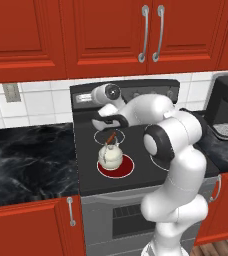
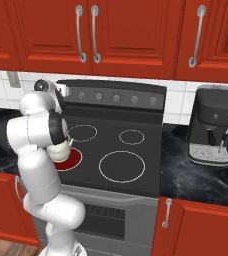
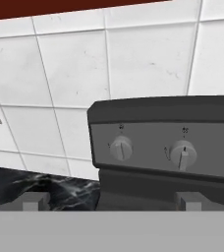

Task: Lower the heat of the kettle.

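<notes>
Kettle (image 1: 110, 156) sits on glowing red burner (image 1: 126, 170); hand (image 3: 111, 201), spread wide and holding nothing, faces stove knobs (image 3: 121, 147); coffee machine (image 2: 213, 131) stands on countertop (image 2: 196, 175) right of the stove.

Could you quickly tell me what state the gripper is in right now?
Gripper: open, holding nothing, facing the stove knobs.

Ahead of the wide-apart jaws, open air reaches the stove's two leftmost knobs (image 3: 121, 148); the kettle (image 1: 110, 156) sits clear below.
</notes>
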Controlling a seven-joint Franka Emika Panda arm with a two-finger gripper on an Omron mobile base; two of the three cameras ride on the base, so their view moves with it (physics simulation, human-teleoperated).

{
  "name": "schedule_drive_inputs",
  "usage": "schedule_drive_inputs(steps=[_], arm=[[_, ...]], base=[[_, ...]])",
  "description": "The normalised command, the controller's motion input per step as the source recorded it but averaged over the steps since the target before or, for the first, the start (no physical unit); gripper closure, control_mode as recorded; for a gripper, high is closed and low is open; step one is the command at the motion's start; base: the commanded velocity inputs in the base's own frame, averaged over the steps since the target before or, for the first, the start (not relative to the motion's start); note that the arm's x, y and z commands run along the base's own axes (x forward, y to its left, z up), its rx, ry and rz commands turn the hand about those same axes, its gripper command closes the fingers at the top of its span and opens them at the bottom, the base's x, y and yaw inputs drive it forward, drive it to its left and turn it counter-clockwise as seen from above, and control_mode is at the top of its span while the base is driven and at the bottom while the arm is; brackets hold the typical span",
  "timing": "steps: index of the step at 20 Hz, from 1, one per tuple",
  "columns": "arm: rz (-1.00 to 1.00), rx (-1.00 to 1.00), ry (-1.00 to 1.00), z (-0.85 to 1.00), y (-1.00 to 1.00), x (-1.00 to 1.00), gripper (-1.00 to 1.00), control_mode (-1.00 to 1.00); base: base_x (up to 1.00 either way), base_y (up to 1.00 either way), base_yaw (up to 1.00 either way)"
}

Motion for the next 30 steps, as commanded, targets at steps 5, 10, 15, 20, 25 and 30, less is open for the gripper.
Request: schedule_drive_inputs(steps=[5, 10, 15, 20, 25, 30], arm=[[0.0, 0.0, 0.0, -0.07, 0.0, 0.05, -1.0, -1.0], [0.0, 0.0, 0.0, -0.06, 0.0, 0.03, -1.0, -1.0], [0.0, 0.0, 0.0, -0.01, 0.0, 0.13, -1.0, -1.0], [0.0, 0.0, 0.0, 0.0, 0.0, 0.27, -1.0, -1.0], [0.0, 0.0, 0.0, -0.02, 0.0, 0.34, -1.0, -1.0], [-0.01, 0.0, 0.0, -0.03, 0.0, 0.3, -1.0, -1.0]], base=[[0.0, 0.0, 0.0], [0.0, 0.0, 0.0], [0.0, 0.0, 0.0], [0.0, 0.0, 0.0], [0.0, 0.0, 0.0], [0.0, 0.0, 0.0]])
